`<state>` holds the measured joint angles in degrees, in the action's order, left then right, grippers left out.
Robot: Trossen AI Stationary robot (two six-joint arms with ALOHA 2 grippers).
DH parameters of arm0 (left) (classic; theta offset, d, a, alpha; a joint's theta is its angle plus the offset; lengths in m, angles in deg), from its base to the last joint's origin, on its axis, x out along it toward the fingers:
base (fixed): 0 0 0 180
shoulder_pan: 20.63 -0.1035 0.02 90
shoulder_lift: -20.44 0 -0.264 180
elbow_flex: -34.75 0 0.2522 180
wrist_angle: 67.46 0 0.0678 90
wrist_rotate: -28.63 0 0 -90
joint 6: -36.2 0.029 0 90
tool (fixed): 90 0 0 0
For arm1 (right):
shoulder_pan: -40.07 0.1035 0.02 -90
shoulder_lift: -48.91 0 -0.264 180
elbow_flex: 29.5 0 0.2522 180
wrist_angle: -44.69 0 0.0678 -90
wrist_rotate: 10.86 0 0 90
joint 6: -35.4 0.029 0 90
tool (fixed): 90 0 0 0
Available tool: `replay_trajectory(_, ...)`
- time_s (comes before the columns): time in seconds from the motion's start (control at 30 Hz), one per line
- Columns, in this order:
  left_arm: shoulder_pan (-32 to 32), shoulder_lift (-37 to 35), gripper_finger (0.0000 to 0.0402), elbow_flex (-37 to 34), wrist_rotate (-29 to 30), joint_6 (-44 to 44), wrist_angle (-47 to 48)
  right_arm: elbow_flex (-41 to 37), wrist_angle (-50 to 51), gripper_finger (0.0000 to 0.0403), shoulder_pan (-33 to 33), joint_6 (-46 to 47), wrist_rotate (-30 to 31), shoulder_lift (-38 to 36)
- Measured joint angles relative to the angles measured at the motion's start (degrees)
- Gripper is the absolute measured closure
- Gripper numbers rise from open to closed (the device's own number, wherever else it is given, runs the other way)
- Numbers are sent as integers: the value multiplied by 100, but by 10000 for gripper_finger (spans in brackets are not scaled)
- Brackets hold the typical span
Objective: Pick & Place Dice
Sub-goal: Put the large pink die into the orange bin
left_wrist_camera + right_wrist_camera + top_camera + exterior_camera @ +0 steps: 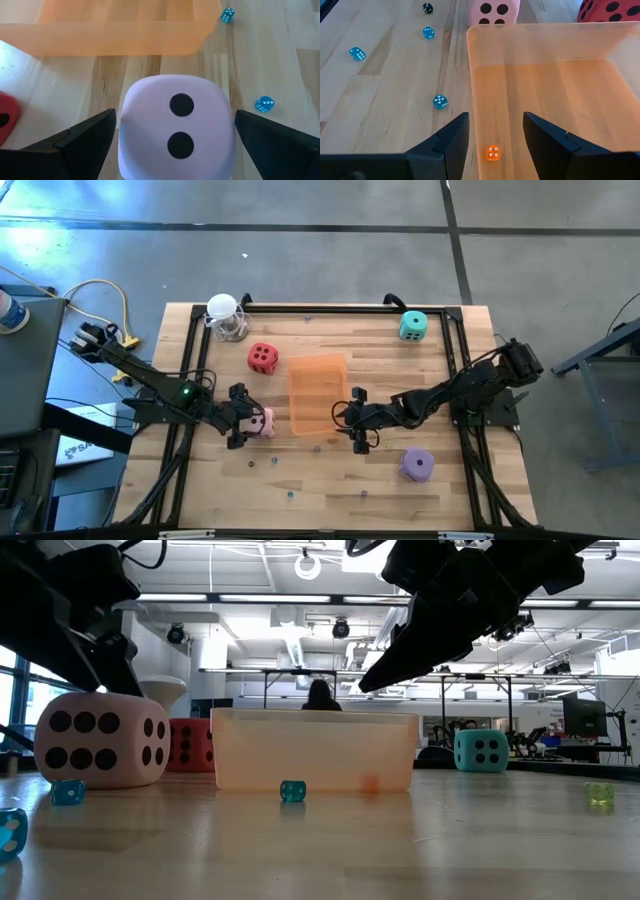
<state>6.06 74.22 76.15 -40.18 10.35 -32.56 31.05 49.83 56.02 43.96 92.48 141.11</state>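
The pink die (176, 132) rests on the wood, two pips facing the left wrist camera. My left gripper (248, 420) is open with a finger on each side of it, a thin gap showing at both. The red die (263, 358) sits left of the orange tray (318, 370). The teal die (413, 326) is at the far right, the purple die (417, 465) at the near right. My right gripper (495, 132) hangs open over the tray's right part with nothing between its fingers. A tiny orange die (493, 153) lies on the tray floor below it.
Small blue dice (440, 101) and a dark one (427, 7) lie scattered on the wood near the tray. A white-topped object (224, 314) stands at the far left. Black frame rails (455, 340) run along the table's sides and far edge.
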Motion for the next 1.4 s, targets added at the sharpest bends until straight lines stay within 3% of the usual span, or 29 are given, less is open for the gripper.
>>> replay_trajectory(1.4,5,332,2,0,-83,-157,-24,0,0,225,0,2,0,0)
